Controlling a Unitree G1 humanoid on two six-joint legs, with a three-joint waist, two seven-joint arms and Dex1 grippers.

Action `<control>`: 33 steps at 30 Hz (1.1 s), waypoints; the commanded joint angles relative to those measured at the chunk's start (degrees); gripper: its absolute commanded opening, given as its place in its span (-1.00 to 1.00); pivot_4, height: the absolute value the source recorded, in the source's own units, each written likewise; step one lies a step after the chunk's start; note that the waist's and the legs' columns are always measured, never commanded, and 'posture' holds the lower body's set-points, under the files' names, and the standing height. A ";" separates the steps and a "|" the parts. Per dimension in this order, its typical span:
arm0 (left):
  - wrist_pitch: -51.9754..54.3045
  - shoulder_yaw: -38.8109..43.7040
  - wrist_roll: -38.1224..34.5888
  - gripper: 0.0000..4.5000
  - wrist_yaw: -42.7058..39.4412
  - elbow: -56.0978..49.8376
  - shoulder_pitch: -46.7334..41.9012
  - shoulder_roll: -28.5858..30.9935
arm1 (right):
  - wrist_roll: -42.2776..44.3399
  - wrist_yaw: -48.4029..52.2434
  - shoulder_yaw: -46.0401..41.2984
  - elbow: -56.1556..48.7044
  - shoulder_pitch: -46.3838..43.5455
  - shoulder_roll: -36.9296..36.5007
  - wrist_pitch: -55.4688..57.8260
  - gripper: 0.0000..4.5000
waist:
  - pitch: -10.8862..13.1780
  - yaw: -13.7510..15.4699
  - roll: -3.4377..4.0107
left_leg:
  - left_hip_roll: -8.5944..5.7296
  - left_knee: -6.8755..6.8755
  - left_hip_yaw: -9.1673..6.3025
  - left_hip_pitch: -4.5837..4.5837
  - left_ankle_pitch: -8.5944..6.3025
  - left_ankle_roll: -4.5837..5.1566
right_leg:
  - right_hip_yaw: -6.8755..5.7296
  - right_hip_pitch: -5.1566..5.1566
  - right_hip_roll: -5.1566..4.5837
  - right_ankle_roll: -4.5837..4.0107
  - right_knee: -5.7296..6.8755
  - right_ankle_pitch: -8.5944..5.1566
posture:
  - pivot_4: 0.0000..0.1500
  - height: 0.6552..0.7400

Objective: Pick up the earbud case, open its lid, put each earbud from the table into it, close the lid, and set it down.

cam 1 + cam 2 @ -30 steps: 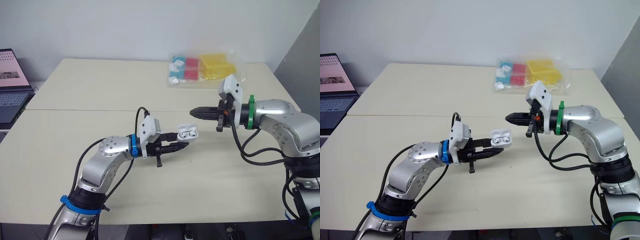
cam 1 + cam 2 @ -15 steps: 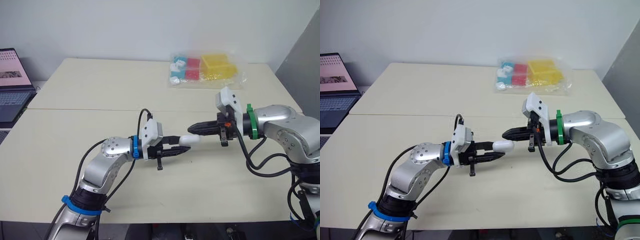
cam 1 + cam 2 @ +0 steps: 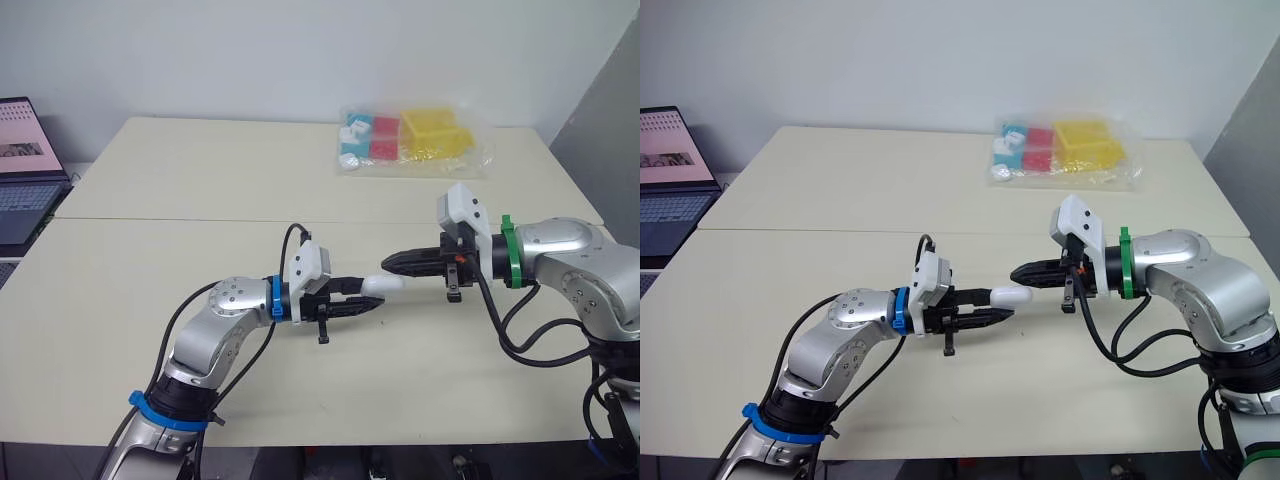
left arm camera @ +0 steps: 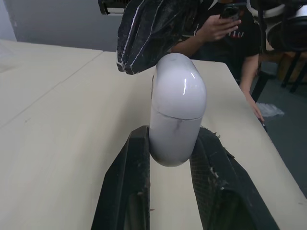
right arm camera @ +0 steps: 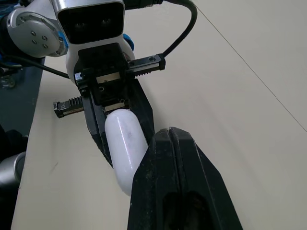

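Looking good: case [image 3: 383,284], open a second ago, is now closed. Left claw [image 3: 368,299] clamps it above the tabletop [image 3: 200,190]; right claw [image 3: 389,265], pinched together, touches its tip. Just set-down left.

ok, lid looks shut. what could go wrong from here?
1. The left jaws pinch only the bottom end of the white pill-shaped earbud case; the shut right jaws against its lid end could lever it out.
2. It looks held off the beige table, so a slip could mean a drop, maybe popping the lid.
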 commanded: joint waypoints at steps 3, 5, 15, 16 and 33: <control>14.68 3.61 -6.40 -0.65 3.99 2.57 -3.72 0.09 | -12.34 -1.62 -1.20 -0.40 7.51 -5.54 -15.43 -1.00 | 0.00 0.17 0.00 | -0.04 0.01 -0.05 -0.02 0.00 0.00 | -0.09 0.03 -0.01 0.01 -0.06 -0.01 | 1.00 1.00; 18.34 3.58 -7.16 -0.65 5.29 4.28 -4.87 -0.97 | -14.69 -2.88 -2.16 -0.17 9.97 -5.73 -18.71 -1.00 | 0.00 0.11 0.00 | -0.05 0.01 -0.01 -0.02 0.00 0.00 | -0.02 0.02 -0.02 0.02 -0.06 -0.01 | 1.00 1.00; 38.05 7.86 -10.54 -0.65 13.24 20.40 -13.78 -7.54 | -16.17 -4.96 -4.78 -9.53 22.58 -6.36 -19.04 -1.00 | 0.00 -0.04 0.00 | -0.03 0.03 -0.12 0.03 0.01 -0.01 | -0.12 0.08 0.03 0.02 0.01 0.00 | 1.00 1.00; 38.85 7.44 -10.46 -0.65 12.75 20.96 -14.15 -7.26 | -15.78 -5.15 -4.90 -10.38 23.07 -6.20 -18.39 -1.00 | 0.00 -0.14 0.00 | -0.04 0.02 -0.10 0.04 0.01 -0.01 | -0.07 0.09 0.02 0.02 0.01 0.00 | 1.00 1.00; 46.72 6.99 -9.13 0.58 11.95 21.93 -12.06 1.00 | -14.50 -5.65 -4.09 -14.63 22.34 -5.59 -13.09 -1.00 | -0.02 -1.44 0.02 | 0.00 -0.01 -0.13 0.20 0.01 -0.02 | -0.03 0.17 0.02 0.01 0.06 0.00 | 1.00 1.00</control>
